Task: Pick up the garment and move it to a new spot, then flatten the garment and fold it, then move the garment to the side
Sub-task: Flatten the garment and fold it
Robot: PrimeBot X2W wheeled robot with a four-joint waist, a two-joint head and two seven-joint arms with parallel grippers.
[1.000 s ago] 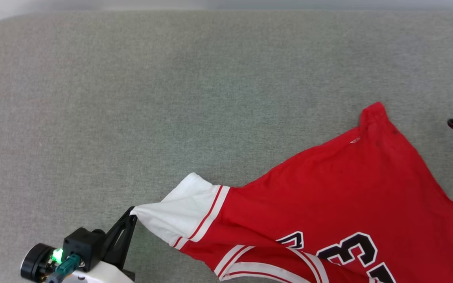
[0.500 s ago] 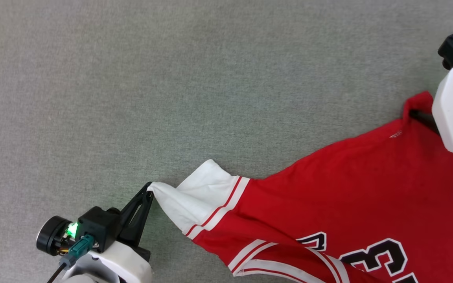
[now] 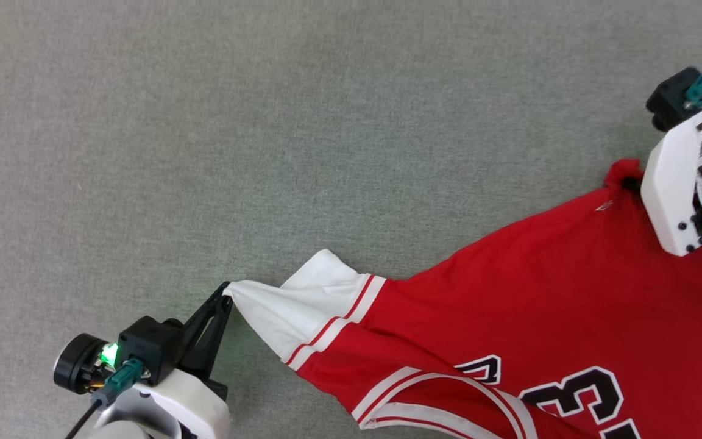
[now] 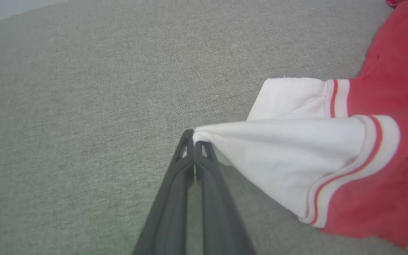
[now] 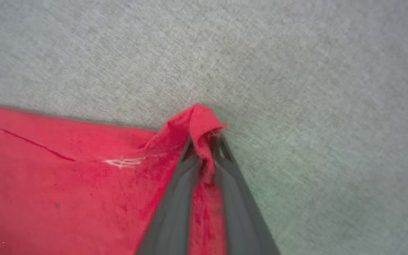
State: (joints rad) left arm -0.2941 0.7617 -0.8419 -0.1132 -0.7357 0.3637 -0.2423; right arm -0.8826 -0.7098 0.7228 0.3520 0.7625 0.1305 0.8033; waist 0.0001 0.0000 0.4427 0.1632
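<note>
1. On the grey worktop [image 3: 265, 122], the shirt [image 3: 540, 292] lies spread out toward my right side. Its black number [image 3: 576, 390] faces up. Part of the shirt runs off the bottom and right of my head view.
2. My left claw [image 4: 193, 136] is shut tight on the tip of the white sleeve [image 3: 302, 305]. The sleeve is pulled into a thin point where I pinch it.
3. My right claw [image 5: 205, 140] has its two fingers close together. The far red corner [image 5: 198, 120] is bunched up between them, so I hold the shirt there too.
4. I think the shirt is light and very soft. It cannot break. It is floppy, so I think it would sag and fold over on itself if I held it by one spot.
5. The cloth is thin, so a small pinch could slip out. I think the best way is to hold two spots far apart, as I do now. A bigger bite by the striped trim [image 3: 333, 323] may hold better.
6. My left arm sits low at the bottom left of my head view. Its fingers point up and right at the sleeve.
7. My right arm comes in at the right edge. Its white wrist hangs over the red corner.
</note>
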